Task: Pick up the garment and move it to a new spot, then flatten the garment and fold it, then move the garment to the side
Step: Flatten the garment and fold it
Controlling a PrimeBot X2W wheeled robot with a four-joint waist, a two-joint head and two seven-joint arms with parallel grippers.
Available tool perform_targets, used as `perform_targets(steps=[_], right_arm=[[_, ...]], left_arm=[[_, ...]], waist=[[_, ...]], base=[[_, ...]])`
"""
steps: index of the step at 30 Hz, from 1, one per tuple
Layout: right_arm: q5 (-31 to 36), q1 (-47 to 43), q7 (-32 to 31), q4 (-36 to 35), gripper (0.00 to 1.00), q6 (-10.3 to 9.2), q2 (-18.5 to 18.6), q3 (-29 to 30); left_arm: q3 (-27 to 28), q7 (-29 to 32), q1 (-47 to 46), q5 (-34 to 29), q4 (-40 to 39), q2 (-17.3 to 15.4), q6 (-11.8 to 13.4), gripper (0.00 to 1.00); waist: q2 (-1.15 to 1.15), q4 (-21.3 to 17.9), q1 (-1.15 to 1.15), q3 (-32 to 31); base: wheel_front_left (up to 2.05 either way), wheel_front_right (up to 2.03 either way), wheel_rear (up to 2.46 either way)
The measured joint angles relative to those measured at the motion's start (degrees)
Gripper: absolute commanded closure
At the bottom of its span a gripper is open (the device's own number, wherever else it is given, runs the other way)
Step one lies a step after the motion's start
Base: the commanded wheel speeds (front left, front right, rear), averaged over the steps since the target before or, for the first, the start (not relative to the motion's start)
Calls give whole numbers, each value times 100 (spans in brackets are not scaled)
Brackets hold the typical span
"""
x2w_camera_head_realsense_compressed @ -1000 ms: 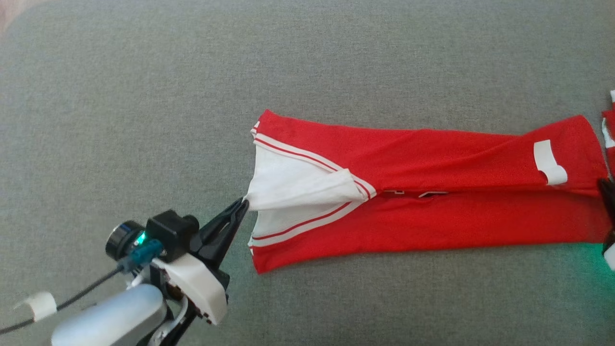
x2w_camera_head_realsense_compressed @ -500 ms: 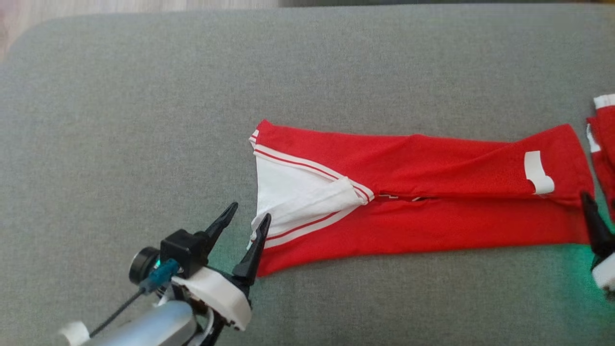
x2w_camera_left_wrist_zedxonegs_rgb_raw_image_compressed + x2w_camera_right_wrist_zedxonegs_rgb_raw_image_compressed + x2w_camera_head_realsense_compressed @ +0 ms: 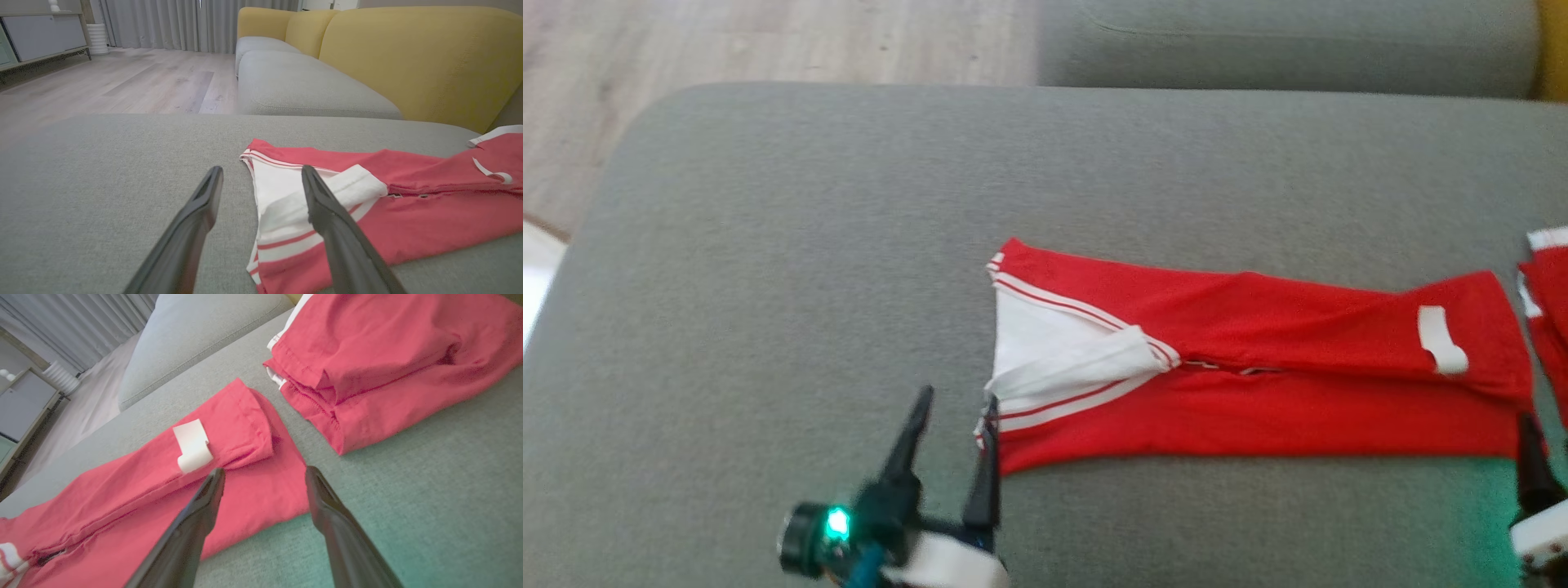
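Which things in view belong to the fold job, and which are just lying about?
Job:
- garment, a long red strip flat on the cushion
- left gripper, open at its white-trimmed end
- right gripper, open at the other end

Lying about:
- second garment, red, folded, just past the right gripper's end
- sofa back, yellow
- cabinet

We are finding no text, number or brand that reads. We are seeing a white tag [image 3: 1441,340] on the red garment [image 3: 1258,412], but its face is showing blank. The small marks [image 3: 1232,369] at its middle seam are staying too tiny to make out.
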State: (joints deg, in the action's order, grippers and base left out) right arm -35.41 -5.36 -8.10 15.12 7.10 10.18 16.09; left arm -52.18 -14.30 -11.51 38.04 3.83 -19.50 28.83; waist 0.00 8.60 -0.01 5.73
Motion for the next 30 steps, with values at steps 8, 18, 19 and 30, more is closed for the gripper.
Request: perform_targets(steps=[8,18,19,30], right_arm=[[1059,928,-502,1044,0,0,-165,1166],[1619,1562,-995,2226,19,0,-45,1624],[1619,1562,-995,2226,52,0,-45,1624],[808,1500,-535,2193,100,0,115,690]], left_arm=[[-5,0,402,-1078,-187,321,38,0],[58,-16,480,-1662,-167,502,-119,0],[58,-16,480,-1662,-167,502,-119,0],[438,-16,600,-1837,-51,535,-263,0]], waist=[[0,436,0,-111],[0,611,1,-79],[0,611,1,-79],[0,537,1,-170]], base=[[0,0,0],[0,0,0],[0,0,0],[0,0,0]])
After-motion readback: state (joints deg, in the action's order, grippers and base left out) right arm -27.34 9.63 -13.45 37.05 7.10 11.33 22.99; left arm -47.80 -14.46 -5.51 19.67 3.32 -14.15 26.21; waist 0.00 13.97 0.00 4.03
